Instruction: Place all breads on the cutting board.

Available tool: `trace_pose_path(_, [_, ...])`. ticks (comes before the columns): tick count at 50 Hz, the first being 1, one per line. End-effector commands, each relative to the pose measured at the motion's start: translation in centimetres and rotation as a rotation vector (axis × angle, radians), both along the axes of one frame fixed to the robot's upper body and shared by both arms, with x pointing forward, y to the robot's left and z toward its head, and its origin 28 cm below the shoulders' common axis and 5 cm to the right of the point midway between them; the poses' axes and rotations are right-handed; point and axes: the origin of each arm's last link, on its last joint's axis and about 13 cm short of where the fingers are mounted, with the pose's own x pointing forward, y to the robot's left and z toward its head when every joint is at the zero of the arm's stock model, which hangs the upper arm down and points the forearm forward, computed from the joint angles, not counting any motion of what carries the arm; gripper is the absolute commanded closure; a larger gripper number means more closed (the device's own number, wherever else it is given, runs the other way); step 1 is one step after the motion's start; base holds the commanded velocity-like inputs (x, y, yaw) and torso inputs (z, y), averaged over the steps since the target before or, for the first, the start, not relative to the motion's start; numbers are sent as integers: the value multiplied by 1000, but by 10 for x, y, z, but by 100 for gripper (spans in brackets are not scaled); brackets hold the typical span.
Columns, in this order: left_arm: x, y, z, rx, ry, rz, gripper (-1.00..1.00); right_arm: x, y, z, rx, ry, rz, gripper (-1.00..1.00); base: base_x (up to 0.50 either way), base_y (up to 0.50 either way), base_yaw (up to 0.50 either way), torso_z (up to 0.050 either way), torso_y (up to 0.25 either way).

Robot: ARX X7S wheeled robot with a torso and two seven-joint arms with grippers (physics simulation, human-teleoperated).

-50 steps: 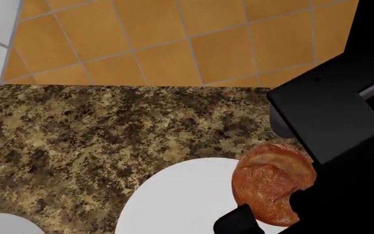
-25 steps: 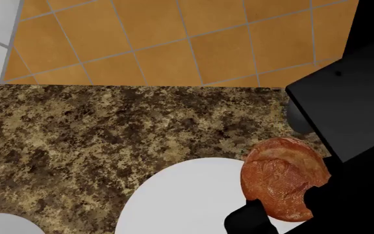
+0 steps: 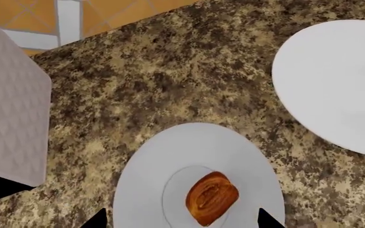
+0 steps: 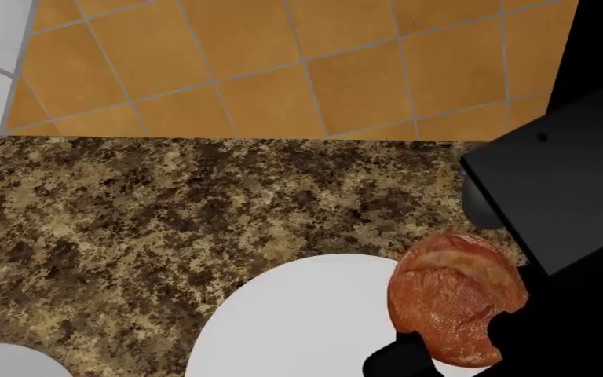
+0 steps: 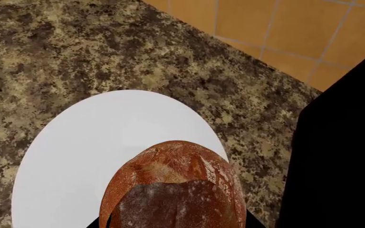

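1. right gripper [image 4: 443, 363] sits at the bottom right of the head view, a black finger [image 4: 396, 360] on one side of the round boule [image 4: 454, 302] and a black mass on the other. looks clamped on it, with the bread wedged between the dark parts. in the right wrist view only tiny black tips show at the bottom edge, either side of the loaf.
2. that boule is reddish-brown with a crusty, floury top. the right wrist view shows it close up over the near end of a white plate [image 5: 100, 142]. can't tell if it's touching the plate or lifted off it.
3. left gripper [image 3: 179, 223] only shows as two small black tips at the bottom edge of its wrist view, set well apart, so it looks wide open with nothing held.
4. between and just beyond those tips is the second bread [image 3: 212, 197], a small golden-orange loaf, sitting in the centre well of another white plate [image 3: 138, 175].
5. the boule's white plate [image 3: 334, 85] lies near that one, bare as far as it shows in the left wrist view.
6. everything rests on a brown speckled granite counter [image 4: 155, 220]. orange tiled wall stands behind its far edge.
7. a pale grey quilted-looking block [image 3: 11, 123] stands at one side of the left wrist view.
8. the cutting board isn't visible in any view.
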Motion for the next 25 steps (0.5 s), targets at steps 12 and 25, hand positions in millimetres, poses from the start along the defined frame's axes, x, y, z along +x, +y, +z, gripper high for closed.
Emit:
trace_pose_path(12, [25, -11, -21, 90, 110, -69, -100, 2, 0, -7, -10, 8, 11, 100, 0, 0, 0, 0, 0])
trace_pose_path(25, [50, -11, -22, 238, 136, -198, -100, 5, 0, -8, -13, 15, 9, 100, 0, 0, 0, 0, 0])
